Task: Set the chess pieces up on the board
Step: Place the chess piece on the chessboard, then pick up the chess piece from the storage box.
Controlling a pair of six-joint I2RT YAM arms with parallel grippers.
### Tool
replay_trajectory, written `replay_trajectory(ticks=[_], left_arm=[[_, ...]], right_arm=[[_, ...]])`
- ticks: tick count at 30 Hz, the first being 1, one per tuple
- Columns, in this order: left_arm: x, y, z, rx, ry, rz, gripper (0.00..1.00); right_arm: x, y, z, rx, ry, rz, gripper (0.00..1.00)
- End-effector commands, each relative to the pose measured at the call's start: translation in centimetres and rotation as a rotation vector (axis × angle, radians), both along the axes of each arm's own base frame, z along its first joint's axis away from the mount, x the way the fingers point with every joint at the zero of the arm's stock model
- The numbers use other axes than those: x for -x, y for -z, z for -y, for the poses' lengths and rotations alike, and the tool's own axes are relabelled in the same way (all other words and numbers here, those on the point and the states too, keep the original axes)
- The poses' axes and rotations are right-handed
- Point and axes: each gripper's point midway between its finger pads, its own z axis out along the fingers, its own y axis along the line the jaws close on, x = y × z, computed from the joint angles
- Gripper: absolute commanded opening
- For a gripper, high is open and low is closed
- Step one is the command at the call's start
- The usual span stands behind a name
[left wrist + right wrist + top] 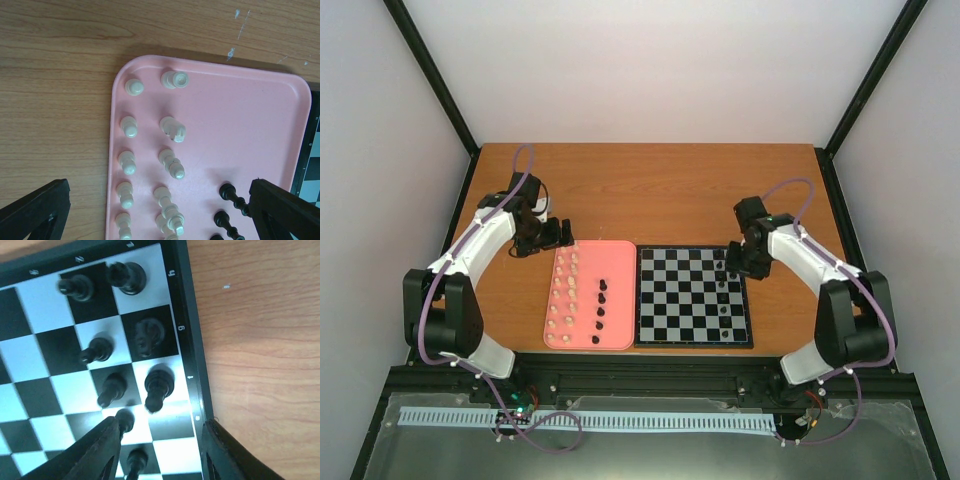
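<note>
The board (670, 300) lies right of centre, with several black chess pieces (725, 285) along its right edge. My right gripper (728, 262) hovers over that edge, open. In the right wrist view the right gripper (160, 432) has a black piece and board squares (30, 305) between its fingers, and a tall black piece (159, 382) stands just ahead of the gap. Other black pieces (95, 350) stand around it. My left gripper (558, 235) is open above the far left corner of the pink tray (620, 270). Below the left gripper (159, 187) stand cream-white pieces (170, 160) and black pieces (232, 195).
The pink tray (240, 125) touches the board's left side and holds two columns of white pieces (565, 295) and five black ones (601, 305). Bare wooden table (650, 190) stretches behind both. The board's dark border (192, 340) meets wood on the right.
</note>
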Motion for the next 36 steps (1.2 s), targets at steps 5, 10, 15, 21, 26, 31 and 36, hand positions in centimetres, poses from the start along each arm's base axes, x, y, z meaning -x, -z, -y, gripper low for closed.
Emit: replay_trajectory(ticks=[5,10,15,21,26,31,36], left_arm=[[-0.9,-1.1,0.3,0.006,0.008,0.039,1.00],[-0.9,-1.2,0.1,0.001,-0.001,0.041,1.00],[-0.9,-1.6,0.0,-0.005,-0.003,0.050,1.00],[-0.7,-1.9,-0.1,-0.008,-0.001,0.062,1.00],[-0.7,-2.0,-0.1,-0.006,-0.002,0.071,1.00],[-0.6,-2.1,-0.1,-0.003,-0.003,0.073,1.00],[-0.6,-2.1,0.0,-0.002,-0.002,0.073,1.00]], right_arm=[[-0.2,-6.6,-4.0,0.024,-0.128,0.096,0.51],[-1.2,-7.7,-13.5,-0.010,-0.353,0.141,0.53],[-2.0,-7.0,-22.7,-0.087,-0.549,0.162,0.53],[-0.5,-4.2,-30.2,-0.149,-0.776,0.091,0.54],[1.6,-2.4,-33.2,-0.222,-0.898,0.010,0.53],[2.7,-1.5,-34.2,-0.240,-0.941,-0.034,0.52],[3.4,-0.5,-34.8,-0.234,-0.975,-0.070,0.48]])
